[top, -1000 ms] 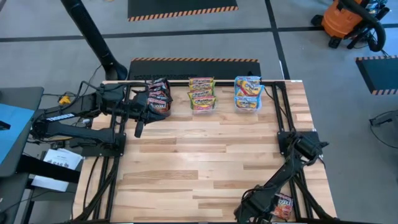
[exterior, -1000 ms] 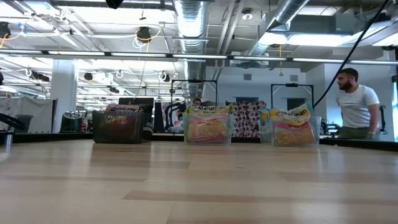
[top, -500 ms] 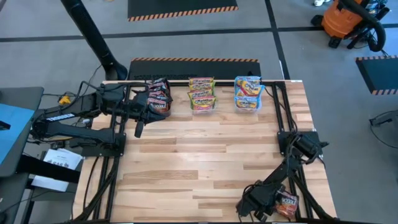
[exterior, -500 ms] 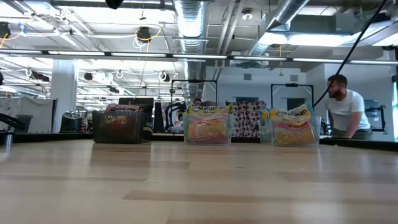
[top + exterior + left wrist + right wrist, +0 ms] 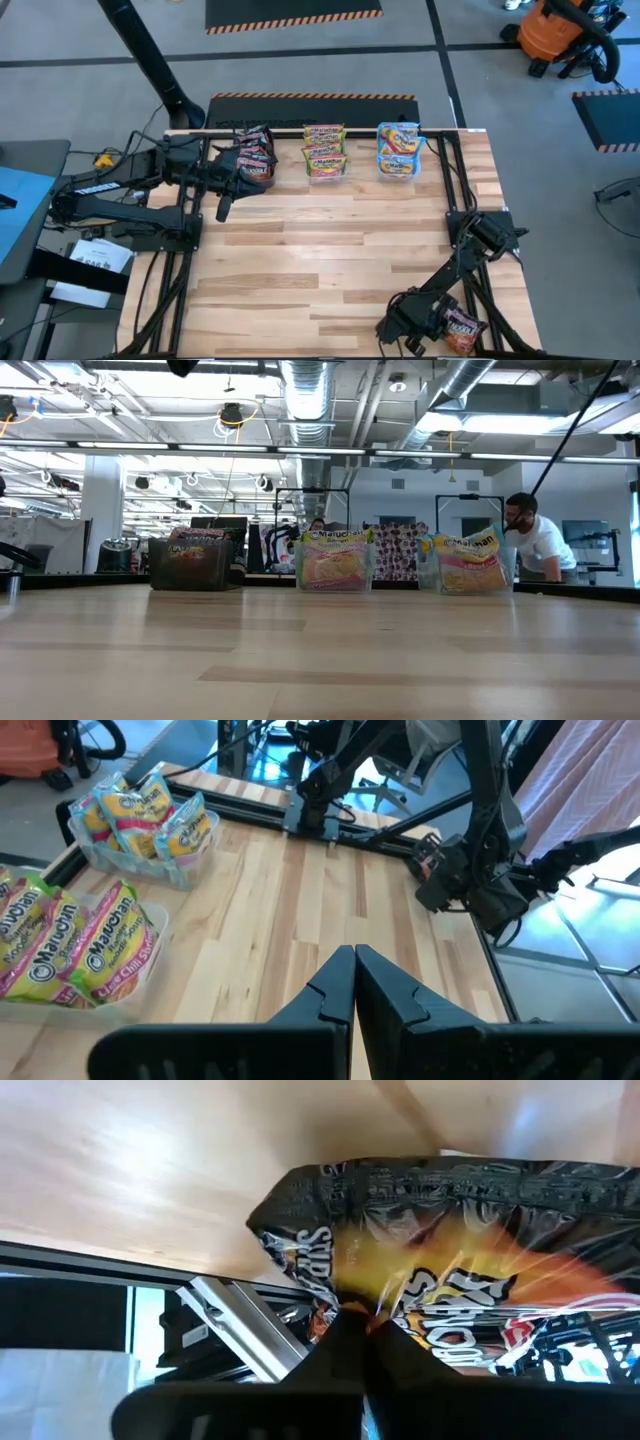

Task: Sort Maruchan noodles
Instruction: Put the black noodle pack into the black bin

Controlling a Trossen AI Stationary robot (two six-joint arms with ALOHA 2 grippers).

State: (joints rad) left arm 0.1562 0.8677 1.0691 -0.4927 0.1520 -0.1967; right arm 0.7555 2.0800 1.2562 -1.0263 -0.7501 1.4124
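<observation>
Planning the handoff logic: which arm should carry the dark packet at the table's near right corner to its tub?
Right. The right gripper is already shut on the dark packet; the left gripper sits shut by the tubs.

Dark packets [image 5: 256, 155]: a bunch of dark brown and black Maruchan noodle packets stood on edge together at the table's [image 5: 330, 250] far edge, toward its left corner.
Yellow-green packets [image 5: 325, 152]: orange, yellow and green packets stood upright in a group just beside the dark packets, at the middle of the same far edge.
Light blue packets [image 5: 400, 150]: packets with light blue and yellow wrapping stood in a third group beside the yellow-green packets, toward the table's far right corner.
Single dark packet [image 5: 462, 328]: black with an orange and yellow print, crinkled and glossy, it lay at the table's near right corner, well apart from the three groups, pinched at one edge by the right claw [image 5: 440, 325].
</observation>
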